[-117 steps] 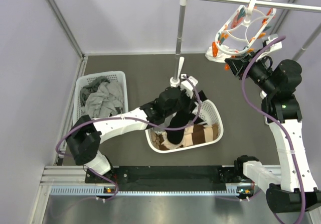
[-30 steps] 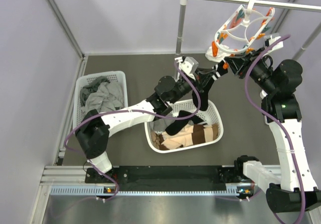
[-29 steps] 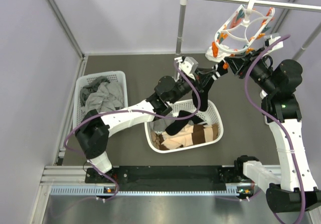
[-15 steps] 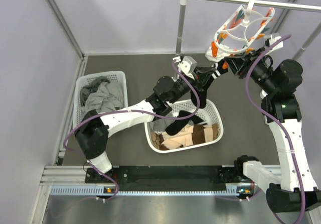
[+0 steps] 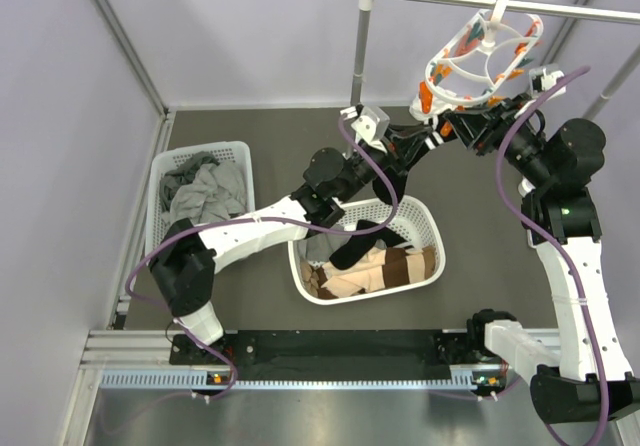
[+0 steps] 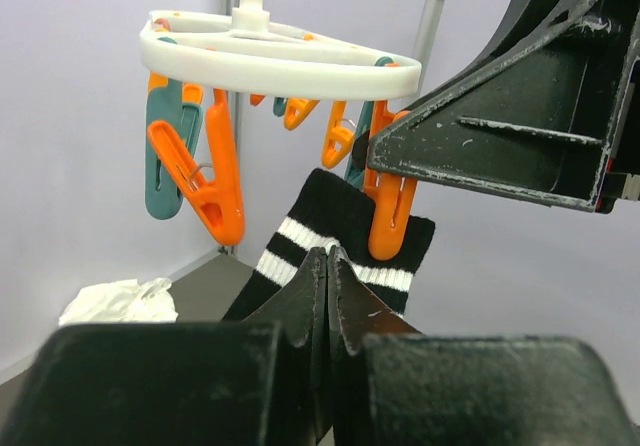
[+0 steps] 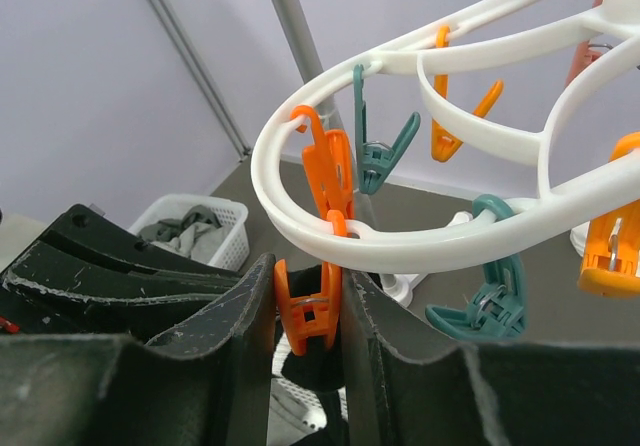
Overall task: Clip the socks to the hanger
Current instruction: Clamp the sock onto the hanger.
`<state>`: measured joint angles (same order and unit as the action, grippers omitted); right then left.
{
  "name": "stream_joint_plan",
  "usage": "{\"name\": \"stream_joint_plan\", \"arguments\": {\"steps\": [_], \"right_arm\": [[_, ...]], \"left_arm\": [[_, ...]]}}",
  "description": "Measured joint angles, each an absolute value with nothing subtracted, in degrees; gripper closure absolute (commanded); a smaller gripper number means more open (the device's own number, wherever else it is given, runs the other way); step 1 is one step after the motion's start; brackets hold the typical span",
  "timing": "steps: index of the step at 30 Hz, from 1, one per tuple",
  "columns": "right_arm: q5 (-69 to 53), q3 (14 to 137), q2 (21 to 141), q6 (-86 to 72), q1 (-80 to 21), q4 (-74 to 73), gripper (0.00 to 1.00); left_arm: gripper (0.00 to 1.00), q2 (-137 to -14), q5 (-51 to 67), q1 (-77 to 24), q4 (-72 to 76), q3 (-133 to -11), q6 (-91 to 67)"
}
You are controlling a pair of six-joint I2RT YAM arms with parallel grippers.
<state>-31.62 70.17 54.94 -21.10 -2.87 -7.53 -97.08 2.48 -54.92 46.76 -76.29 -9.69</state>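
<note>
Looking top-down: left claw (image 5: 418, 146) is clamped on the black sock (image 5: 362, 238), cuff up under the hanger (image 5: 480, 61), the rest hanging free below the claw above the white basket (image 5: 428, 228) with the tan banded socks (image 5: 390, 266). Right claw (image 5: 452, 126) sits just beside the left one, at the hanger's lower rim. Left wrist: fingers shut tight on the striped cuff, which stands just above them and overlaps an orange peg (image 6: 390, 216) pinched by the right claw. Right wrist: jaws squeezing that peg between them, hanger ring right above, black sock just below the peg.
</note>
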Motion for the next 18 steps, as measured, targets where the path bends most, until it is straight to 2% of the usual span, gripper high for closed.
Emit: {"name": "stream_joint_plan", "arguments": {"steps": [9, 12, 16, 18], "right_arm": [[-32.2, 70.1, 55.0, -22.6, -2.9, -6.3, 0.89], [-32.2, 70.0, 55.0, -22.7, -2.9, -6.2, 0.8], [-32.2, 69.5, 55.0, -22.7, -2.9, -5.7, 0.56], [-32.3, 69.3, 55.0, -22.8, -2.9, -5.6, 0.48]], "left_arm": [[1.0, -98.9, 3.2, -54.9, 48.1, -77.7, -10.9], [1.0, -99.0, 3.4, -54.9, 48.1, -77.7, -11.3], [1.0, -99.0, 3.4, -54.9, 48.6, -77.7, -11.7], [1.0, -99.0, 3.4, -54.9, 48.9, -77.7, -11.9]]}}
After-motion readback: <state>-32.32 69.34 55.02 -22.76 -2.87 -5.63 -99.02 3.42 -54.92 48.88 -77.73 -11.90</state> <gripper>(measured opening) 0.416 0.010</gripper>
